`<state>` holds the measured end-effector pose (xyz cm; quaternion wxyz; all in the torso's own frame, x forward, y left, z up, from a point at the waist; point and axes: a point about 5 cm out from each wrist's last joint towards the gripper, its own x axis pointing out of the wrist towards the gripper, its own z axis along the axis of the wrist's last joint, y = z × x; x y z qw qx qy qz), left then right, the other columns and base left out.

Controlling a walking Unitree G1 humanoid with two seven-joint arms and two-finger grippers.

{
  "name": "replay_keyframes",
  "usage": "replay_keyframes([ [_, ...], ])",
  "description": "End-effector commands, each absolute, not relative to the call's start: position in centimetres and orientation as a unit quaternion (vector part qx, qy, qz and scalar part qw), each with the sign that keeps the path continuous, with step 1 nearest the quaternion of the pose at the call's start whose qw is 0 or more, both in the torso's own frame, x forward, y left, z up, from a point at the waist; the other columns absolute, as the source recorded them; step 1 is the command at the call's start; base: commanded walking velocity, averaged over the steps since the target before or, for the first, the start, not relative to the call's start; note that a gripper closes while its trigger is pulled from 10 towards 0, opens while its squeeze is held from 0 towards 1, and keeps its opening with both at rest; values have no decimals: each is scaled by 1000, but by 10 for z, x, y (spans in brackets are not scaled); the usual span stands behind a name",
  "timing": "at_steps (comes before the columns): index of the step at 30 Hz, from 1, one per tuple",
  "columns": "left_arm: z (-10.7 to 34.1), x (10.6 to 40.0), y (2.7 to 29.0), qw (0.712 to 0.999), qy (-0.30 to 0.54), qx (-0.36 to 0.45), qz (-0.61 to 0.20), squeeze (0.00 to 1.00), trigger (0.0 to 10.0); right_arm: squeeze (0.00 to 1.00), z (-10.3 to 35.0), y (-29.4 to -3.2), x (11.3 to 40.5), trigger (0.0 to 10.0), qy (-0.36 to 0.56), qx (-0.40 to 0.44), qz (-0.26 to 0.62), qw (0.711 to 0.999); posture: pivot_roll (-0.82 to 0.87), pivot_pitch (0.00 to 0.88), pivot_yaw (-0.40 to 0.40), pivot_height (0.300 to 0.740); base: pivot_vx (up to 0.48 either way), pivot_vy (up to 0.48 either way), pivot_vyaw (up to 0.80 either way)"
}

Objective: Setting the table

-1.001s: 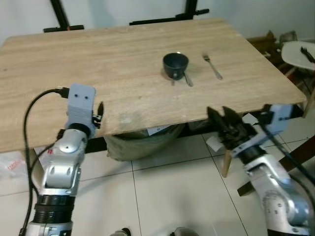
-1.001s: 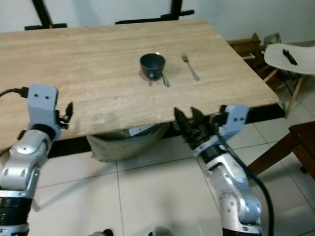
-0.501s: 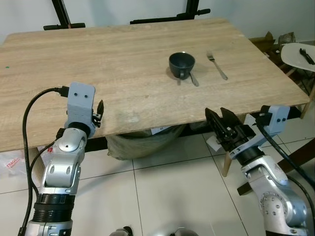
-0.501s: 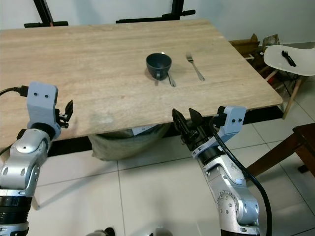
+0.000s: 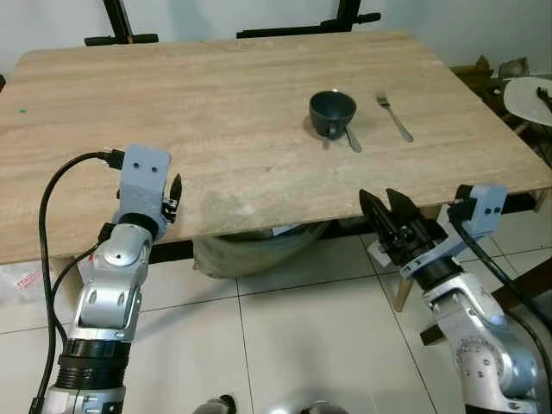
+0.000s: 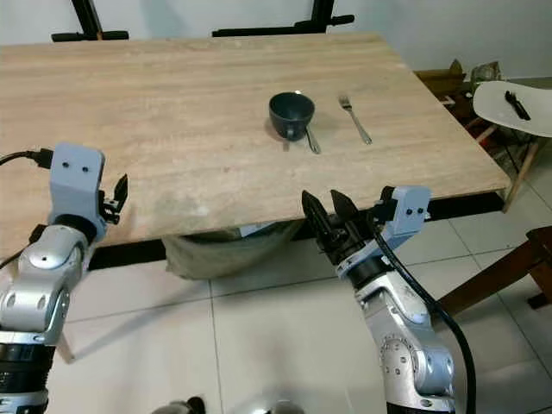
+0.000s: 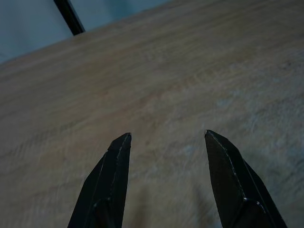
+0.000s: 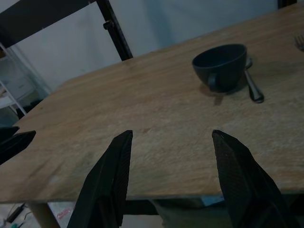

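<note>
Dark blue-grey cup (image 5: 332, 111) on light wood-grain table (image 5: 172, 112)

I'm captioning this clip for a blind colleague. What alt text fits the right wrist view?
The open right gripper points across a wooden table toward a dark cup, with a spoon lying beside the cup. A black stand rises behind the table's far edge.

Table (image 5: 216, 103) – pale matt wood grain; cup (image 5: 332, 112) – dark, glossy; fork (image 5: 395, 117) – shiny metal.
</note>
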<state>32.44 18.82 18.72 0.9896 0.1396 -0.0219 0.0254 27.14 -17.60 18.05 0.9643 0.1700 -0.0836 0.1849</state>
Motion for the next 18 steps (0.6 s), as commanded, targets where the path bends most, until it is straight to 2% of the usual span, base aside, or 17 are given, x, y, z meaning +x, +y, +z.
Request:
replay_keyframes([
  [1,182,324,189,989,-14,146,26,129,10000,0,179,-175,270,10000,-82,170,183,965,-88,57,64,740,480,0,0],
  [18,182,324,186,987,-23,157,19,114,10000,0,180,-177,271,10000,-83,170,184,965,-89,53,65,740,465,0,0],
])
